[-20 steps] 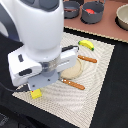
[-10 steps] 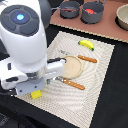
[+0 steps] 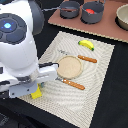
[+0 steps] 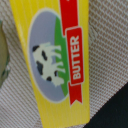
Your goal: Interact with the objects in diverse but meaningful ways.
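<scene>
1. The gripper stood wide open, though the wrist view showed no fingers.
2. Directly under the wrist camera lay the yellow rectangular box (image 4: pixel 55 60) with a red "BUTTER" banner and a black-and-white cow, filling most of that view.
3. In the exterior view only a corner of this box (image 3: pixel 36 93) showed beneath the arm, resting on the beige woven placemat (image 3: pixel 100 80) near its edge.
4. The round tan plate (image 3: pixel 68 67) sat mid-mat, a wooden-handled knife (image 3: pixel 73 84) beside it, another wooden-handled utensil (image 3: pixel 87 59) on the far side.
5. The yellow banana (image 3: pixel 86 44) lay near the mat's far edge.
6. On the dark bench (image 3: pixel 117 95), two grey pots (image 3: pixel 70 9) stood on a brown board; one held something red (image 3: pixel 90 10).
</scene>
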